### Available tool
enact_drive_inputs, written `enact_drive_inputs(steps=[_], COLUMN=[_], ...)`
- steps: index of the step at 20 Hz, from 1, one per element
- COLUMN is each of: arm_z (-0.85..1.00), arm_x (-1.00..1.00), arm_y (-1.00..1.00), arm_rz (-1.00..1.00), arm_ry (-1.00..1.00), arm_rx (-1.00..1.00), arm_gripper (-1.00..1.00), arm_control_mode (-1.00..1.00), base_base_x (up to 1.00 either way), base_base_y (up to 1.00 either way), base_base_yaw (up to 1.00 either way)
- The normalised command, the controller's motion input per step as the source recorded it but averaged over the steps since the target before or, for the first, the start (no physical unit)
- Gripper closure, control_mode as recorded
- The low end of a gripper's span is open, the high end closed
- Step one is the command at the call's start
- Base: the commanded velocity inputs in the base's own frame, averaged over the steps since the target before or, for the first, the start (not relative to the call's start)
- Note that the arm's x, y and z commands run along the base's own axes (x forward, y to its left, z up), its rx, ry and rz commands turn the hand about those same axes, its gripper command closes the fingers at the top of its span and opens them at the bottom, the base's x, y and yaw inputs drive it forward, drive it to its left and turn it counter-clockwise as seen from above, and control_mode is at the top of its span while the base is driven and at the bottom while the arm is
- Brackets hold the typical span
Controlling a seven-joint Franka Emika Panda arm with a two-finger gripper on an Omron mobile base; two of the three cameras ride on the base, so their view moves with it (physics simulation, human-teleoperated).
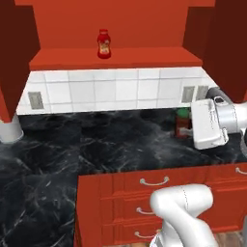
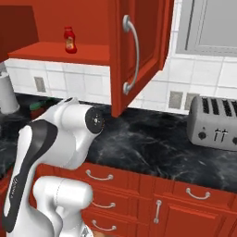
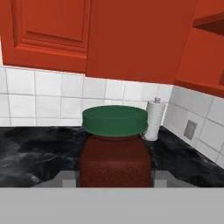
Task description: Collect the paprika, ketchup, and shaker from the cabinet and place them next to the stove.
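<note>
Hand (image 3: 114, 181) clamped on the paprika jar (image 3: 115, 146), low over the counter (image 3: 35, 153). It probably hasn't landed; let go early and it drops, tips, rolls. Ketchup (image 1: 103, 44) waits on the shelf.

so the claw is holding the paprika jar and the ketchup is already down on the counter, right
Not quite. The claw does hold the paprika jar, as the hand view shows, but the ketchup is not on the counter. In the left base view it stands upright on the shelf of the cabinet.
</note>
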Motion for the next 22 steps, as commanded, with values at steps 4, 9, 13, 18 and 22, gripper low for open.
enact_drive_inputs(steps=[4, 9, 13, 18, 22], arm_z=[0.0, 0.0, 0.0, 0.0, 0.0], arm_x=[0.0, 0.0, 0.0, 0.0, 0.0], arm_y=[0.0, 0.0, 0.0, 0.0, 0.0], arm_rz=[0.0, 0.0, 0.0, 0.0, 0.0], arm_ry=[0.0, 0.0, 0.0, 0.0, 0.0], arm_rx=[0.0, 0.0, 0.0, 0.0, 0.0], arm_gripper=[1.0, 1.0, 1.0, 1.0, 1.0], arm_control_mode=[1.0, 1.0, 1.0, 1.0, 1.0], base_base_x=[-0.75, -0.61, -0.45, -0.3, -0.13], base_base_y=[0.05, 0.04, 0.09, 0.14, 0.19], base_base_yaw=[0.44, 0.49, 0.55, 0.58, 0.63])
